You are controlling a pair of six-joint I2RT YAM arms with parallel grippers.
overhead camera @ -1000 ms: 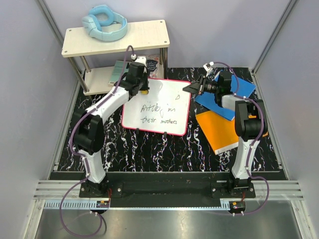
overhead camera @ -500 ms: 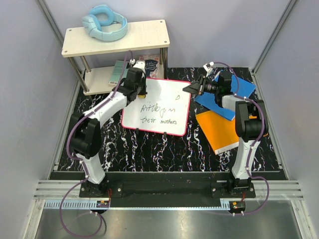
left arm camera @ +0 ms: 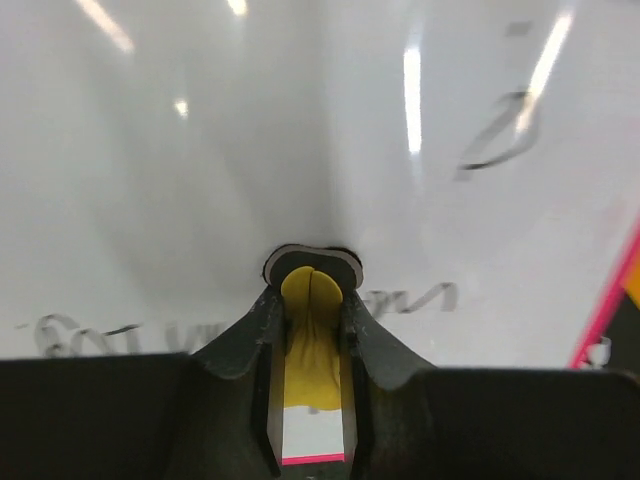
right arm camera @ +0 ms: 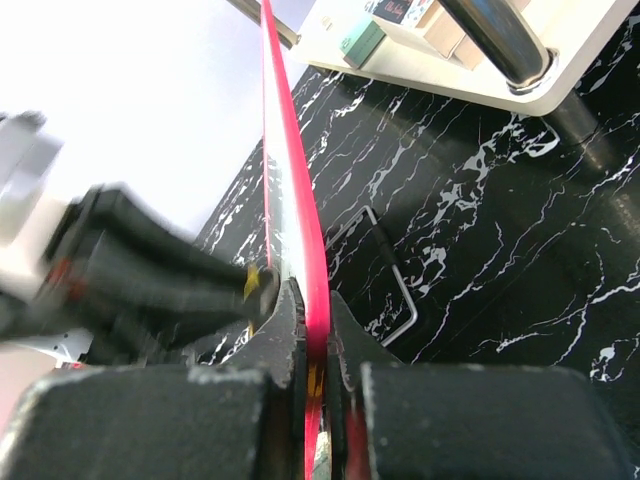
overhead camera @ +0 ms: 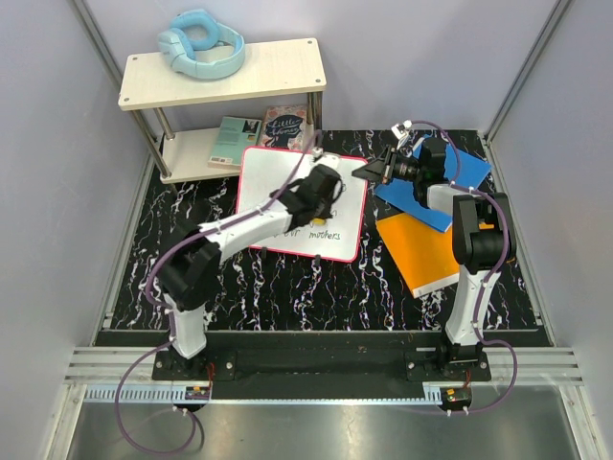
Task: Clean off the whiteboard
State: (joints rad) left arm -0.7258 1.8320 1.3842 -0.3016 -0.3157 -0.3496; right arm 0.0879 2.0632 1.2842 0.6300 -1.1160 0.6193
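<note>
Our left end effector (left arm camera: 310, 300) clenches a yellow eraser (left arm camera: 312, 345) against the whiteboard (overhead camera: 273, 182). Our right end effector (right arm camera: 312, 305) clamps its red edge.

White whiteboard (overhead camera: 276, 174), red-pink border; yellow eraser (left arm camera: 311, 325)

On the whiteboard (overhead camera: 276, 174), dark handwriting (overhead camera: 326, 235) near its lower edge reads "mothers". A lone mark (left arm camera: 495, 130) like "D" sits toward its upper right corner. Lettering on one of the books (overhead camera: 285, 126) beyond the whiteboard reads "Little Women".

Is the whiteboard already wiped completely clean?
No, dark handwriting shows on the whiteboard beside the left gripper and its yellow eraser.
</note>
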